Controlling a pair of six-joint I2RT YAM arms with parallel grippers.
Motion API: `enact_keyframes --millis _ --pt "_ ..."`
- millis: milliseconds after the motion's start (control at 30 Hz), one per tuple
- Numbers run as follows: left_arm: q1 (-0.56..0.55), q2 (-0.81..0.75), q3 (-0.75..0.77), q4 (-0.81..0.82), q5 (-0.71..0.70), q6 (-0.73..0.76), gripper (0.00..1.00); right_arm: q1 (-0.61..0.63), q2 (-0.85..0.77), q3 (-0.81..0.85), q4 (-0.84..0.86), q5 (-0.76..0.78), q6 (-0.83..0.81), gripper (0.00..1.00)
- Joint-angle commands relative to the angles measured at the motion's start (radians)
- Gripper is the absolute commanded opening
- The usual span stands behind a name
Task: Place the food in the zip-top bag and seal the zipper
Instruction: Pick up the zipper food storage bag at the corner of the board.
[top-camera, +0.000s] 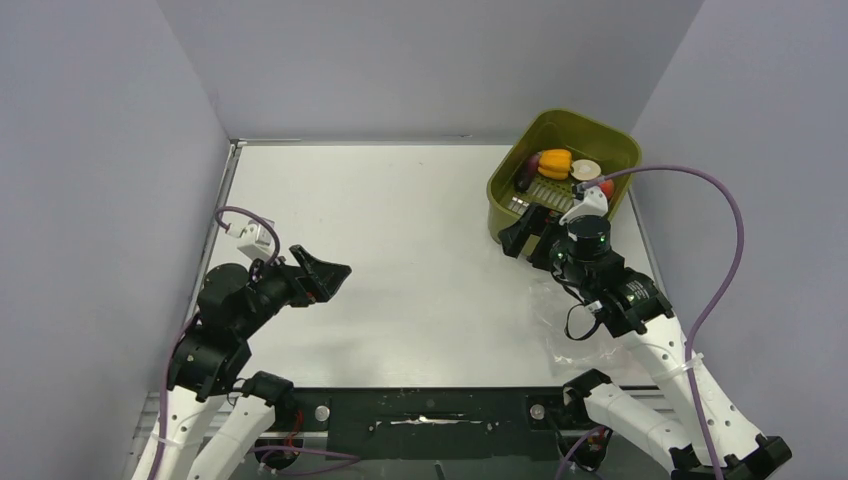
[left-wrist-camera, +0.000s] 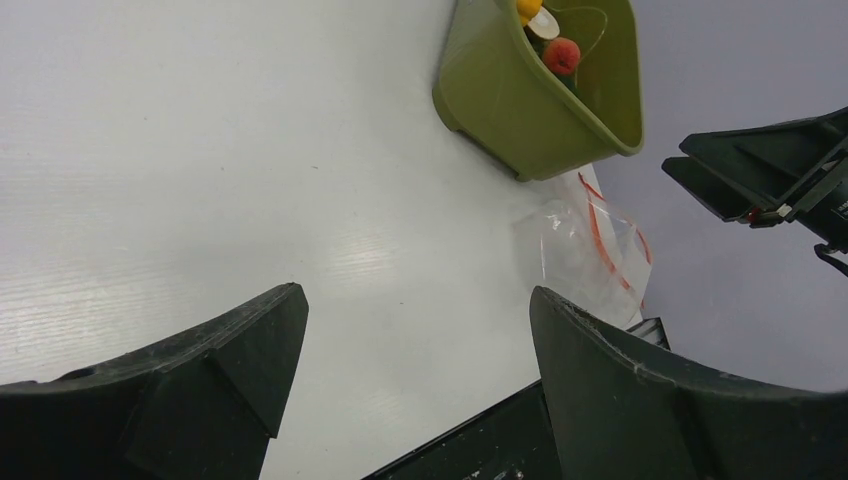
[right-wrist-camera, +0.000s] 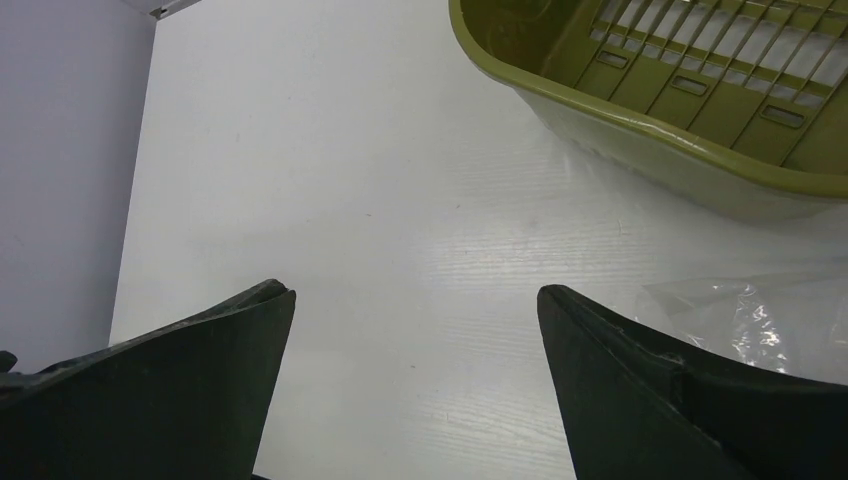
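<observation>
The food lies in the olive-green basket (top-camera: 612, 140) at the far right: a yellow-orange pepper (top-camera: 554, 162), a pale slice (top-camera: 586, 169), a red-orange fruit (top-camera: 605, 187) and a dark purple piece (top-camera: 527, 166). In the left wrist view I see the red fruit (left-wrist-camera: 561, 55) and the pale slice (left-wrist-camera: 543, 24). The clear zip-top bag (top-camera: 560, 345) lies flat near the right arm; the left wrist view shows the bag (left-wrist-camera: 575, 265) with its red zipper strip (left-wrist-camera: 598, 235). My right gripper (top-camera: 520, 238) is open and empty, just in front of the basket. My left gripper (top-camera: 338, 280) is open and empty at the left.
Grey walls close in the table on the left, back and right. The basket (right-wrist-camera: 640, 135) fills the upper right of the right wrist view, with the bag's edge (right-wrist-camera: 760, 310) below it. A black rail runs along the near edge (top-camera: 430, 410).
</observation>
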Motion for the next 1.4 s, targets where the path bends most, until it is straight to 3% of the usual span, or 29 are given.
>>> enact_keyframes --millis 0,367,533,667,800,1067,1300,1367 --pt "0.005 -0.020 0.002 0.063 -0.009 -0.002 0.82 0.008 -0.024 0.002 0.015 0.055 0.031 0.98" --pt "0.006 -0.027 -0.045 0.088 -0.011 -0.022 0.82 0.007 0.044 0.008 -0.161 0.237 0.204 1.00" --pt "0.005 -0.006 -0.067 0.077 -0.013 0.002 0.83 -0.007 0.153 0.027 -0.264 0.312 0.258 0.84" --pt "0.006 0.019 -0.085 0.078 -0.035 0.016 0.83 -0.034 0.207 -0.007 -0.243 0.327 0.260 0.68" --pt "0.006 0.037 -0.105 0.106 -0.011 0.029 0.83 -0.096 0.235 -0.062 -0.209 0.316 0.270 0.60" --pt "0.006 0.012 -0.122 0.137 0.058 0.054 0.83 -0.189 0.292 -0.150 -0.175 0.307 0.298 0.57" --pt "0.006 -0.027 -0.123 0.148 0.068 0.060 0.83 -0.190 0.318 -0.180 -0.141 0.264 0.307 0.54" --pt "0.006 -0.033 -0.143 0.151 0.068 0.061 0.83 -0.190 0.321 -0.189 -0.126 0.250 0.291 0.49"
